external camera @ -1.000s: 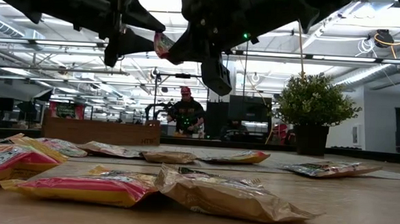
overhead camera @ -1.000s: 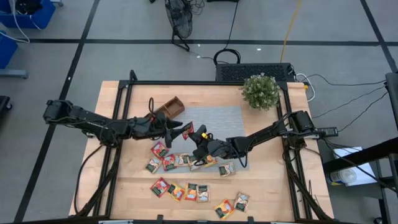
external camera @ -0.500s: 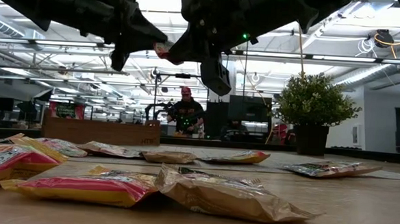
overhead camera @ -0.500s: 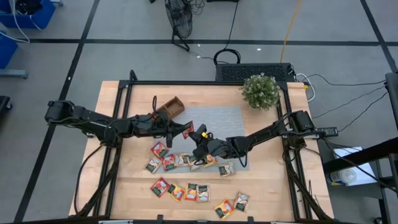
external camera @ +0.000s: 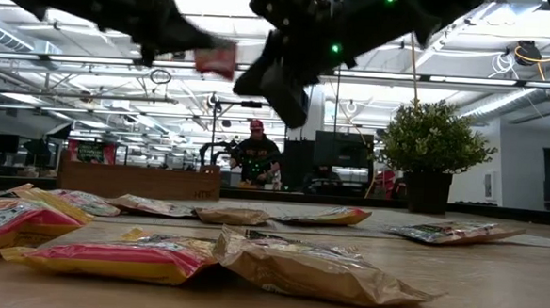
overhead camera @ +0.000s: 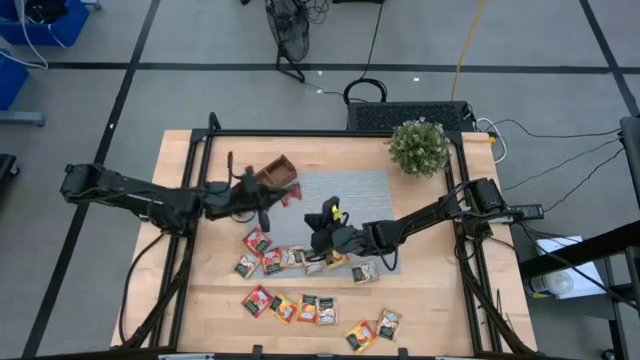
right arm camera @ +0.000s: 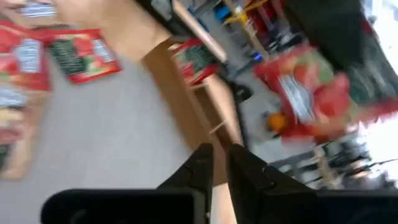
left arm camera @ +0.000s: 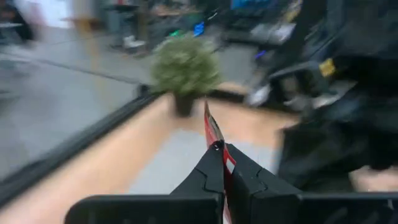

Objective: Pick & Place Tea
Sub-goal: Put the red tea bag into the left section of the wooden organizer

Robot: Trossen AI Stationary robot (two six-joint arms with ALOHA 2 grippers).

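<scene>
Pinching red sachet (overhead camera: pixel 290 192) edgewise, left hand (overhead camera: pixel 272 196) beside wooden tray (overhead camera: pixel 273 171).

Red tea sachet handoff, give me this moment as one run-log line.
left gripper: shut on red tea sachet, lifted near wooden tray | right gripper: over grey mat, nothing held | other sachets: one in wooden tray, rest on table

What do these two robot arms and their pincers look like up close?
Both arms are dark, slim and jointed. The right arm carries a small yellow tag near its wrist and a green indicator light in the low view. Each gripper, left gripper and right gripper, ends in two flat, black, tapering fingers.
</scene>
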